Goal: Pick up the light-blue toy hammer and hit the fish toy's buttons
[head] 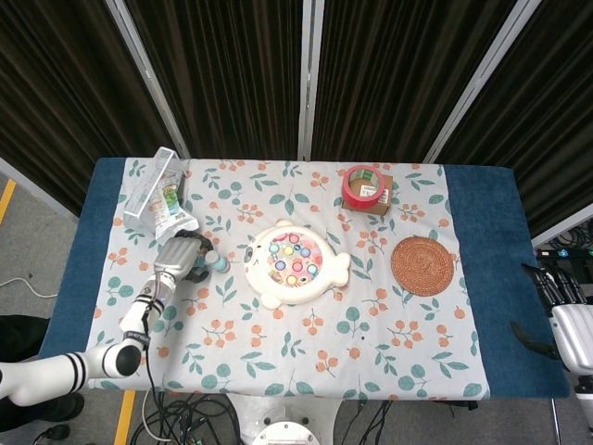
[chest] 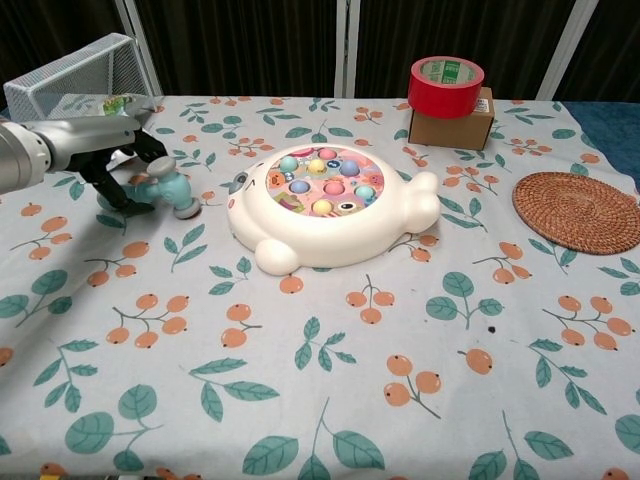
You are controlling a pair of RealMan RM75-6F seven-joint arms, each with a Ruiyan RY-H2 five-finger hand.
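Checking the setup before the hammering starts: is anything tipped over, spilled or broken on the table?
Nothing stands out. The fish toy sits flat, the red tape roll rests squarely on its cardboard box, and the left hand is closed around the hammer handle.

Lab-style robot test setup, not a home: table point(head: 500, 278) with a fruit-print cloth point(chest: 330, 400) set against dark ribbed panels point(head: 232, 74) with metal posts, loose cables point(head: 185, 413) on a grey floor, yellow floor marking point(head: 7, 199) at left edge.
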